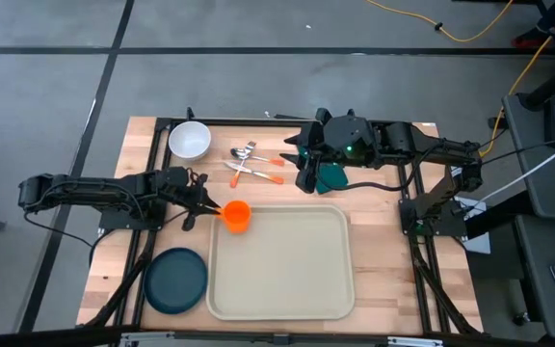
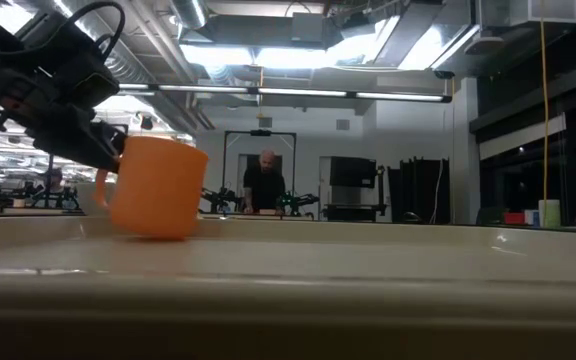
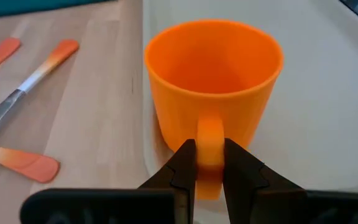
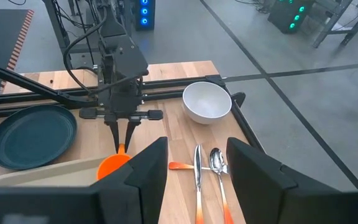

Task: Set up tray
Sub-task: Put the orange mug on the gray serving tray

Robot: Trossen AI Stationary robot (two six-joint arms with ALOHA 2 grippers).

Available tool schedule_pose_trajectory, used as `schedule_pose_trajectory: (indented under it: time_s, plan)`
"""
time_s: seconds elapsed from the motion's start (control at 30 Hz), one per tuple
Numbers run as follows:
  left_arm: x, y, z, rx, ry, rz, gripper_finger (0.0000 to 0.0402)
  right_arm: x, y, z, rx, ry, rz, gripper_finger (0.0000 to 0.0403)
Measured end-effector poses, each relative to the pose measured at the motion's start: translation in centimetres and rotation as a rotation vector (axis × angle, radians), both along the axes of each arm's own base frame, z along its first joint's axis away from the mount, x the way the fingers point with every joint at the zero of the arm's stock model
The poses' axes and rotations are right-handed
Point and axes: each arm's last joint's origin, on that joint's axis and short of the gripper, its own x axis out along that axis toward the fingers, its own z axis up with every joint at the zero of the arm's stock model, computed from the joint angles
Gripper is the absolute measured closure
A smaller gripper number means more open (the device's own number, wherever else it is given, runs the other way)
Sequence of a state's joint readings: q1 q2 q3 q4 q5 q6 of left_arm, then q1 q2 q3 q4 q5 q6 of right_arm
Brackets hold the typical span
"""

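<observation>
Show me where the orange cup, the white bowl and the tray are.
orange cup [image 3: 213, 81]: left wrist view, inside of the cup.
white bowl [image 1: 190, 140]: high view, middle of the bowl.
tray [image 1: 282, 262]: high view, bare floor of the tray.

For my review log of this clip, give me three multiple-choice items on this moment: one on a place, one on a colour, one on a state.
1. Where is the orange cup?
A. At the tray's corner
B. Inside the white bowl
C. On the teal plate

2. What colour is the bowl?
A. Orange
B. White
C. Teal

3. What is the left gripper doing?
A. Hanging open over the plate
B. Gripping a spoon
C. Pinching the cup's handle

Answers: 1 A, the cup sits over a corner of the tray; 2 B, the bowl shows white from above; 3 C, the left wrist view shows both fingers closed on the handle.
</observation>
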State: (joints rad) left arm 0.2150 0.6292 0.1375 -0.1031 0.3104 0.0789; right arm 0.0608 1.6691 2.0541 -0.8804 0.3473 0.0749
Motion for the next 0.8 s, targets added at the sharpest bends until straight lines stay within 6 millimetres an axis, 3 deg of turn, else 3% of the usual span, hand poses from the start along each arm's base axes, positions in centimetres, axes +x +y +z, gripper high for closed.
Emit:
schedule_pose_trajectory:
  time_s: [0.3, 0.57, 0.8]
  plan:
    - [-0.26, -0.06, -0.38, -0.008, 0.047, -0.003, 0.0363, 0.00, 0.00, 0.00, 0.000, 0.000, 0.000, 0.0234]
    - [-0.29, -0.04, -0.46, -0.043, 0.060, 0.027, 0.0284, 0.00, 0.00, 0.00, -0.003, 0.001, 0.002, 0.0234]
    - [-0.28, -0.04, -0.45, -0.043, 0.058, 0.029, 0.0266, -0.02, 0.00, -0.04, -0.004, 0.006, 0.002, 0.0234]
